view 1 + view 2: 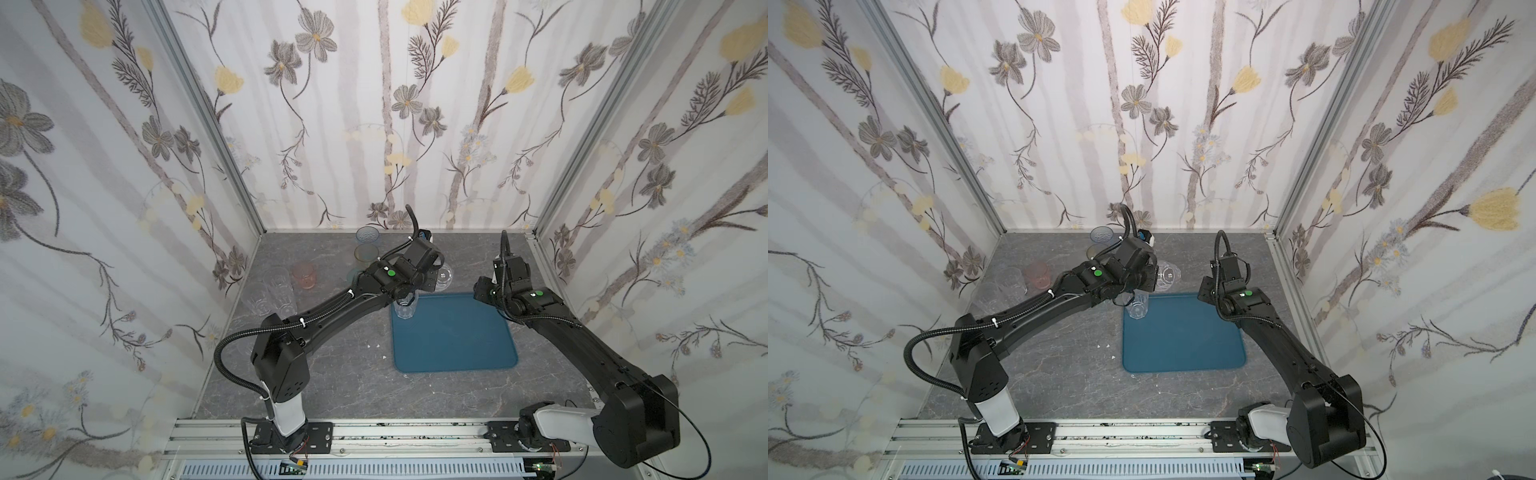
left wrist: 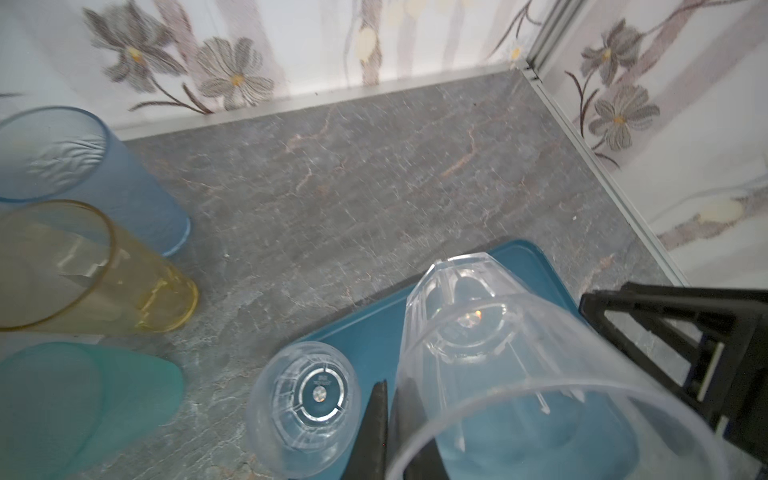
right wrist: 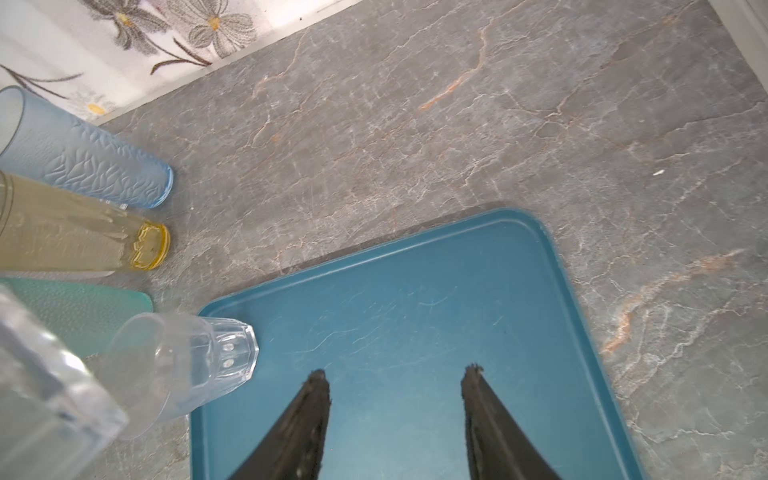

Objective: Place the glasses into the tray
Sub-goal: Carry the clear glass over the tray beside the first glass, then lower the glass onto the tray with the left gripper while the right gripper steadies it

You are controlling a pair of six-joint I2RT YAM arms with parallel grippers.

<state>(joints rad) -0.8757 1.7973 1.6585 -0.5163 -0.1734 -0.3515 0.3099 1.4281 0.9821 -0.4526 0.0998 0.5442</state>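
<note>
One glass is in the tray, upright in its far left corner; the rest of the blue tray is bare. The right tool hovers over the tray's far end, jaws roughly half apart, nothing in them. The left tool is pinched tight on the rim of a second clear glass, one finger inside and one outside, hanging just by that same corner.

Further back on the desk sit the teal glass, amber glass and blue glass in a row toward the back wall. The pink glass and some clear glasses are off to the left.

Imo these are light, smooth and slippery, maybe brittle. A rim pinch looks like the way to hold them, and I'd set each one down gently because it can swing.
</note>
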